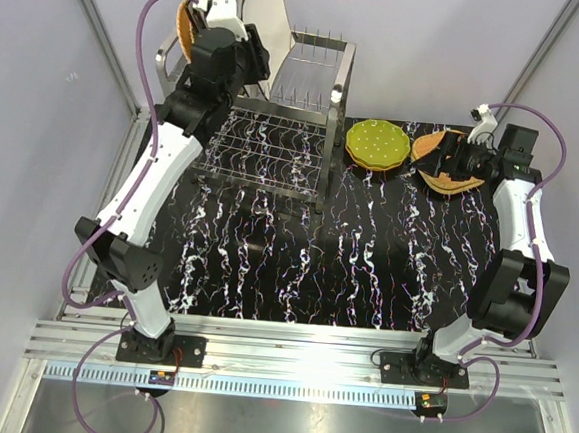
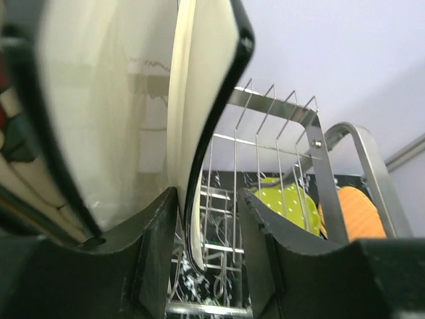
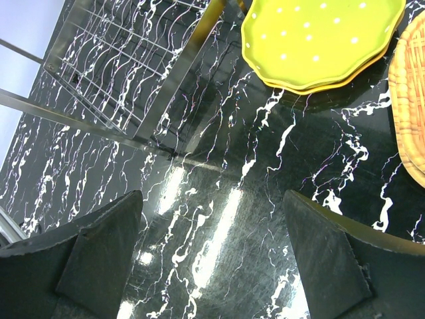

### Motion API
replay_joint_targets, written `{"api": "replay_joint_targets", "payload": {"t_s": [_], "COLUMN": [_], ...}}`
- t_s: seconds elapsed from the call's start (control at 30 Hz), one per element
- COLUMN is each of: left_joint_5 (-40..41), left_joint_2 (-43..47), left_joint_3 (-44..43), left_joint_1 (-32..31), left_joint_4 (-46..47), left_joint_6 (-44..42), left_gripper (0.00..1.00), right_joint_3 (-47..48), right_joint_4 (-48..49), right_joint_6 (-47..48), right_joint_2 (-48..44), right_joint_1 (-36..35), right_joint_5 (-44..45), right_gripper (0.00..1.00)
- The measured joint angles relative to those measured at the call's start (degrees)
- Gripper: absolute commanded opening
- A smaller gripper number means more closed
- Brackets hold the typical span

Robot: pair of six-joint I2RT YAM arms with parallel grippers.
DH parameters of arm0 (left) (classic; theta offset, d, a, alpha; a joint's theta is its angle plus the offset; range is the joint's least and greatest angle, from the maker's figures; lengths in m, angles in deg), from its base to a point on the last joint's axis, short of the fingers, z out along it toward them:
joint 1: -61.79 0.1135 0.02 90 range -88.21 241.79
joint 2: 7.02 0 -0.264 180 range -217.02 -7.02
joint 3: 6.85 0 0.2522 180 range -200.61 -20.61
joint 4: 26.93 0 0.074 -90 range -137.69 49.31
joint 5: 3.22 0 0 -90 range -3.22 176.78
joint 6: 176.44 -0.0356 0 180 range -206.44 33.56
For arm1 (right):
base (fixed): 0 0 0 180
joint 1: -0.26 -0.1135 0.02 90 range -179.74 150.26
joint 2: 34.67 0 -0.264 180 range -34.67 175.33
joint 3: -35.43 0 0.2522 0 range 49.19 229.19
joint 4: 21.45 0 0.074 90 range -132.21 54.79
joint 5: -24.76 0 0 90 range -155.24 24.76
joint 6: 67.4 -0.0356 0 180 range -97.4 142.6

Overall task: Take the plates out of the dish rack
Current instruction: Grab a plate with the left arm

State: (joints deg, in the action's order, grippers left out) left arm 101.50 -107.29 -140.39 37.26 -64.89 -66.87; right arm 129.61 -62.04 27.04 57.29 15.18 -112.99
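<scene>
Cream plate point(image 2: 206, 80) between parted jaws of left claw point(image 2: 207, 199) (arm raised over rack point(image 1: 333, 130)); right claw point(image 3: 212, 206) gapes.

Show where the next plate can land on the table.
Free: the wide table stretch in front of the dish rack and green plates. Crowded: back right, green plates beside wicker plates, right gripper hovering there.

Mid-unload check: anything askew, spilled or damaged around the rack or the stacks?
Nothing stands out. The dish rack stands upright. The green plates lie stacked flat beside the wicker plates, and the cream plate in the rack looks whole. No spill shows on the table.
</scene>
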Motion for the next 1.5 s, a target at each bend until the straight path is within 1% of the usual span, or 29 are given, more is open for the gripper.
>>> {"api": "replay_joint_targets", "payload": {"t_s": [0.17, 0.4, 0.67, 0.87, 1.0, 1.17, 1.37, 1.4, 1.5], "left_joint_5": [2.01, 4.79, 5.42, 6.08, 6.36, 5.33, 2.75, 2.12, -0.02], "left_joint_2": [-0.28, -0.31, -0.81, -1.07, -0.68, 0.17, 1.57, 1.81, 2.49], "left_joint_3": [2.91, 5.44, 5.97, 7.13, 9.29, 11.93, 15.54, 16.44, 19.65], "left_joint_1": [-0.50, -0.81, -0.87, -0.68, -0.37, -0.26, -0.17, -0.13, -0.09], "left_joint_4": [6.10, 13.27, 16.90, 19.54, 22.51, 25.59, 26.49, 26.45, 26.86], "left_joint_6": [-4.24, -6.75, -7.74, -8.61, -9.20, -9.25, -8.61, -8.41, -8.13], "left_gripper": [0.44, 0.45, 0.45, 0.38, 0.37, 0.49, 0.54, 0.57, 0.60], "right_joint_3": [0.00, 0.00, 0.00, 0.00, 0.00, 0.00, 0.00, 0.00, 0.00], "right_joint_4": [-0.02, 0.00, 0.02, 0.04, 0.09, 0.37, 0.66, 0.70, 0.92], "right_joint_6": [-0.28, -0.79, -1.46, -1.75, -1.86, -1.95, -2.21, -2.29, -2.51], "right_joint_2": [0.00, 0.00, 0.00, 0.00, 0.00, 0.00, 0.00, 0.00, 0.00], "right_joint_1": [0.00, 0.00, 0.00, 0.00, 0.00, 0.00, 0.00, 0.00, 0.00], "right_joint_5": [0.00, -0.02, -0.04, -0.02, -0.02, -0.02, -0.15, -0.28, -0.48], "right_gripper": [0.94, 0.94, 0.94, 0.94, 0.95, 0.95, 0.95, 0.95, 0.95]}}
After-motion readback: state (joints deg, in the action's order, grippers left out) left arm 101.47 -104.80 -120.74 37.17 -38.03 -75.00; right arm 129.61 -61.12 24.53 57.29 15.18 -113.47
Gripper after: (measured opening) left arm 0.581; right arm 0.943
